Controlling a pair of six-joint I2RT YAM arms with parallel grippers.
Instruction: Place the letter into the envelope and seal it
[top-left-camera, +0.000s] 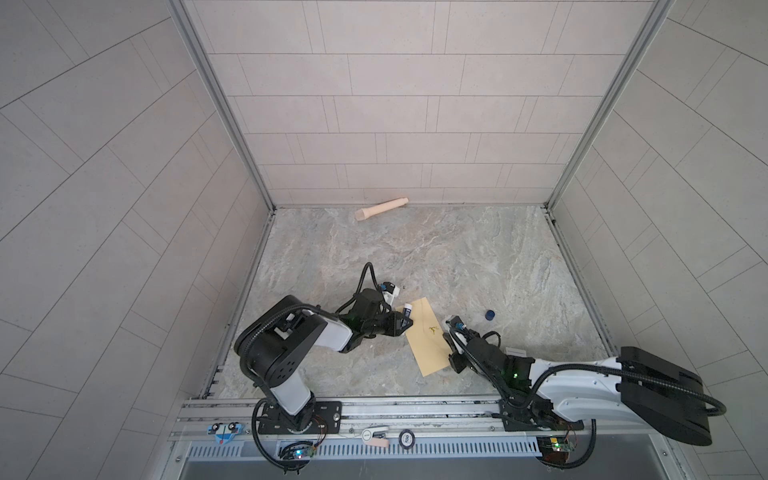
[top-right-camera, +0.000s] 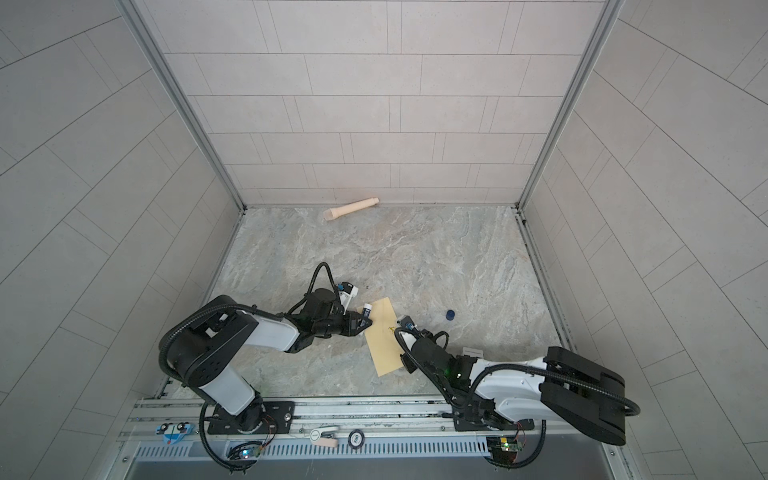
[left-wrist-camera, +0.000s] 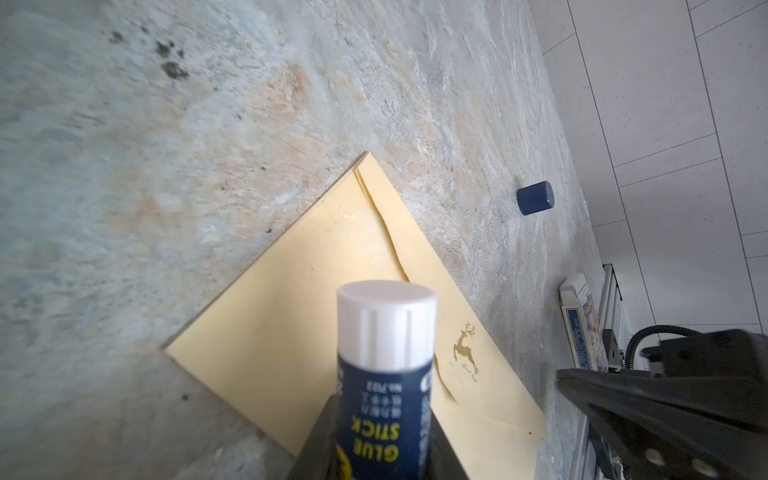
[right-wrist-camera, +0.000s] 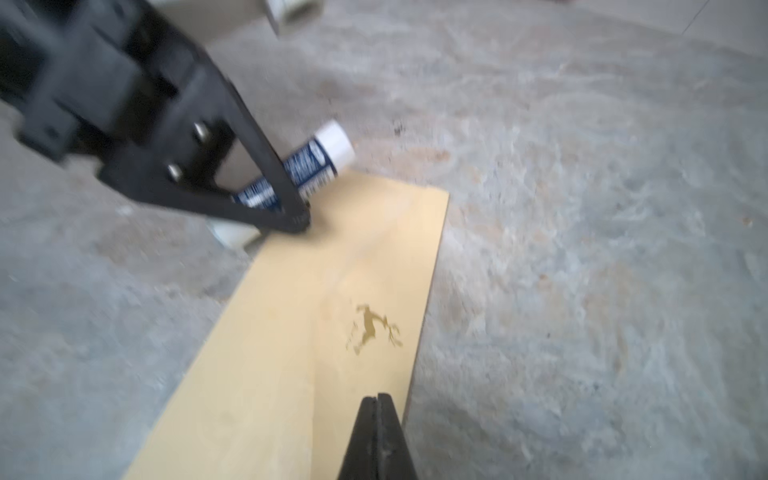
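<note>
The right gripper (right-wrist-camera: 378, 400), jaws pressed together, sits over the near end of the envelope (top-left-camera: 424, 336), by its right edge. The envelope lies flat on the marble table (top-left-camera: 478, 257), flap folded down, with a gold deer (left-wrist-camera: 465, 347) printed on it. At its far left edge the left gripper (top-left-camera: 404, 323) pinches a glue stick (left-wrist-camera: 386, 374) labelled "GLUE STICK". A blue cap (top-left-camera: 490, 315) lies to the right. Beyond, open table reaches a wooden peg (top-left-camera: 381, 208) at the back wall.
</note>
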